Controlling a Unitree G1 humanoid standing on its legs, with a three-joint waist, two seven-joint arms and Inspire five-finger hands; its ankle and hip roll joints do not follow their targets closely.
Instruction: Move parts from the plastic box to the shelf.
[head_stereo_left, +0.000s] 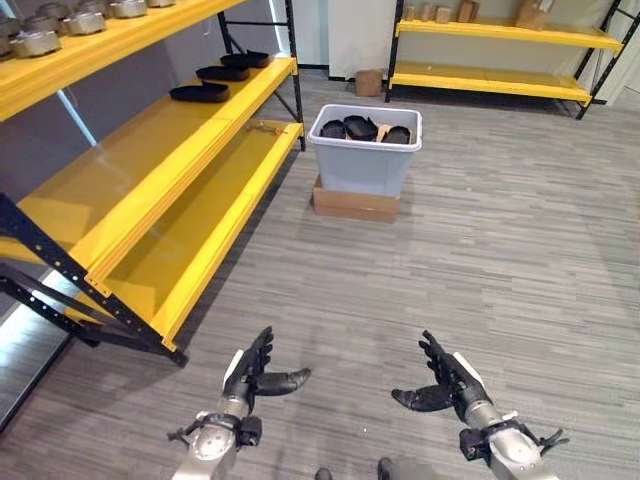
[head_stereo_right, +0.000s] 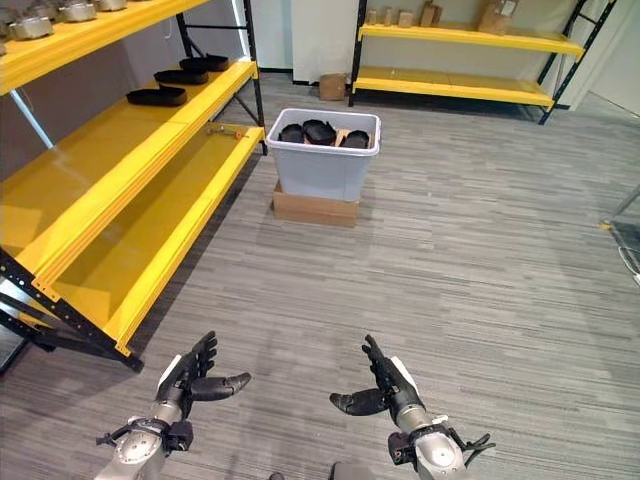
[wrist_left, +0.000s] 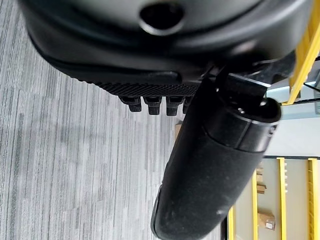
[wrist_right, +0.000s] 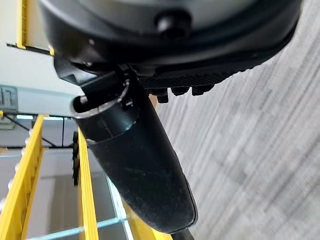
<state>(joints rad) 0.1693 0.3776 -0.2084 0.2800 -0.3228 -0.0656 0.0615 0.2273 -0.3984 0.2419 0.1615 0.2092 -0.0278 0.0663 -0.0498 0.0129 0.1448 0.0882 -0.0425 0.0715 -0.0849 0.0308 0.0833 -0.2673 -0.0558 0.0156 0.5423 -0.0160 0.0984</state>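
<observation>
Both hands hang empty above grey striped flooring (head_stereo_left: 480, 250), left hand (head_stereo_left: 248, 375) and right hand (head_stereo_left: 447, 383) with fingers straight, thumbs turned inward; well ahead of them the plastic box (head_stereo_left: 365, 150) of dark parts (head_stereo_left: 360, 128) sits on a cardboard base (head_stereo_left: 355, 203); yellow shelf (head_stereo_left: 150, 170) stands ahead-left of the left hand.

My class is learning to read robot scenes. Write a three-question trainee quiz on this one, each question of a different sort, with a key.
1. True or false: the left hand holds a black part.
2. What does the plastic box stand on? A) the yellow shelf B) a flat cardboard box C) a chair
3. Fill in: black parts already lie on the ___ shelf at the robot's left.

Key
1. False: both it and the right hand are open and hold nothing.
2. B, the cardboard box on the floor.
3. yellow
</observation>
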